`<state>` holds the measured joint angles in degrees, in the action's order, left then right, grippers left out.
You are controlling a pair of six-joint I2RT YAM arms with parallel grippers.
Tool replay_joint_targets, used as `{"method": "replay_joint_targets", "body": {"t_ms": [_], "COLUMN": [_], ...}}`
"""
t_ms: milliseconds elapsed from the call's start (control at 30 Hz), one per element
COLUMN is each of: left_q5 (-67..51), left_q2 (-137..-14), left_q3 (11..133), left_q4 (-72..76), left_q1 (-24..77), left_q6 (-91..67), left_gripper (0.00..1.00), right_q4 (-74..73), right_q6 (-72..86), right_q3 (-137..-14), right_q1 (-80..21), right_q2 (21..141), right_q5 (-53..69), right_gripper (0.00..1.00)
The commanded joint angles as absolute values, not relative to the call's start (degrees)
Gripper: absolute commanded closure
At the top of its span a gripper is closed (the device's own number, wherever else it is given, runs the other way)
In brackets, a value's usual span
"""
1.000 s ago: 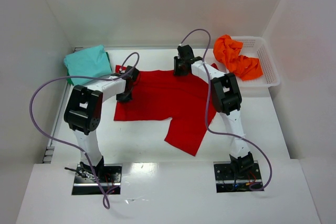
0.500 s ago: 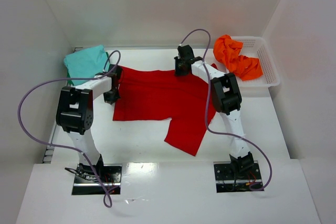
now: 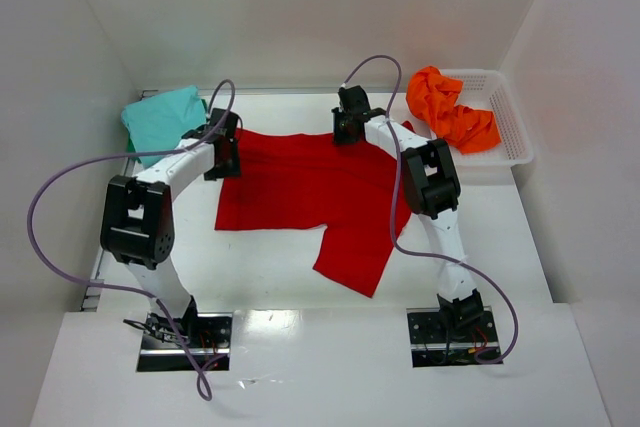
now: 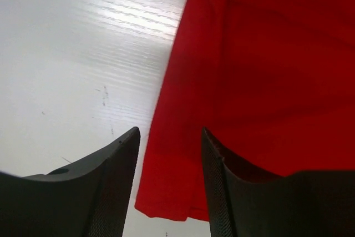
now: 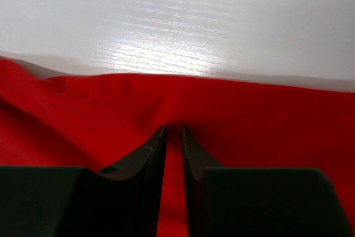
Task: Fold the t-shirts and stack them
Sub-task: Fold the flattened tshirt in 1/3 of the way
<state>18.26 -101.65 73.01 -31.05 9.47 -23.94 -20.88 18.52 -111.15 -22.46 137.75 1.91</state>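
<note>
Far left, the teal t-shirt (image 3: 163, 119) is being kept in a compact fold on the bench (image 3: 480, 237). Just right of it, the left end effector (image 4: 170, 131) is being held over the red t-shirt (image 3: 300, 187) at its left edge, jaws apart, released, nothing gripped. The red t-shirt is being laid out flat mid-bench, with one flap reaching toward the near side. Its far edge is being pinched by the right end effector (image 5: 173, 127), clenched on the cloth. Far right, the orange t-shirt (image 3: 450, 109) is being kept crumpled in the white basket (image 3: 520, 137).

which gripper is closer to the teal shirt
Left. The left gripper is over the left edge of the red t-shirt, close beside the teal t-shirt. The right gripper pinches the red t-shirt's far edge, farther off to the right.
</note>
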Motion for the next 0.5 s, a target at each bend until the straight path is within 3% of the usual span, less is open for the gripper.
{"method": "replay_joint_targets", "body": {"t_ms": [0, 467], "left_q5": [18.1, 27.8], "left_q2": [-102.4, -110.9], "left_q3": [74.5, 74.0], "left_q4": [-30.9, -32.6], "left_q1": [11.6, 17.1], "left_q6": [-22.9, -24.0], "left_gripper": [0.44, 0.44], "right_q4": [-20.9, -20.9], "right_q6": [17.8, 16.7], "right_q3": [-112.7, -111.6], "right_q1": [-22.1, -21.5], "right_q2": [139.9, 139.9], "right_q5": [1.1, 1.1], "right_gripper": [0.78, 0.78]}}
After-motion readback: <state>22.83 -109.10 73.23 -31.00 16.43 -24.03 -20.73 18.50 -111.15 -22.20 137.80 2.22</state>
